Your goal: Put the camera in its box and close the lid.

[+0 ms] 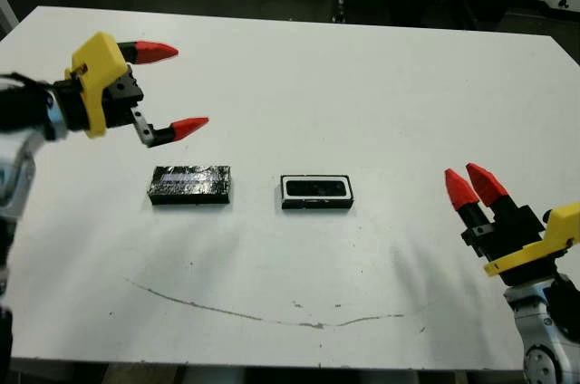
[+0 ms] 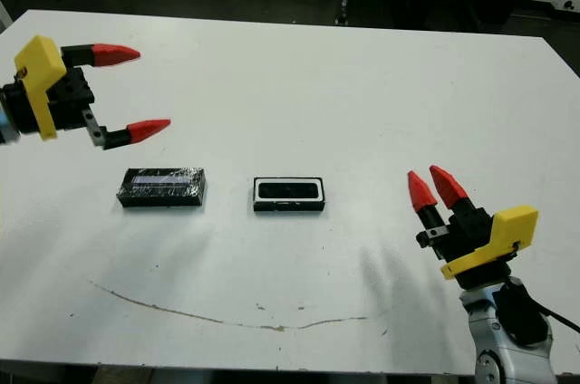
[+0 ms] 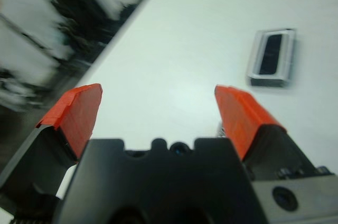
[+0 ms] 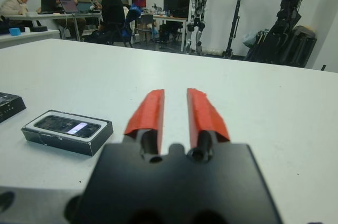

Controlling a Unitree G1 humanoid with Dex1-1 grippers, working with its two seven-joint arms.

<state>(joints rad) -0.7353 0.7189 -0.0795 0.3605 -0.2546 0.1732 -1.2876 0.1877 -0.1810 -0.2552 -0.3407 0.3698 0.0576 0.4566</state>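
The box (image 1: 316, 192), a shallow black tray with white lining, lies at the table's middle. The camera (image 1: 316, 187), a matte black bar, rests inside it; both also show in the right wrist view, box (image 4: 58, 139) and camera (image 4: 66, 127). The lid (image 1: 190, 185), black with a glossy mottled top, lies flat to the box's left, apart from it. My left gripper (image 1: 181, 88) hovers open and empty above the table, just behind the lid's left half. My right gripper (image 1: 467, 180) is off to the box's right, fingers slightly apart, holding nothing.
A thin dark curved mark (image 1: 272, 316) runs across the table near its front edge. Beyond the far edge, several people (image 4: 108, 7) sit at desks, with stands and equipment (image 4: 285, 23) behind. White table surface (image 1: 362, 85) stretches behind the box.
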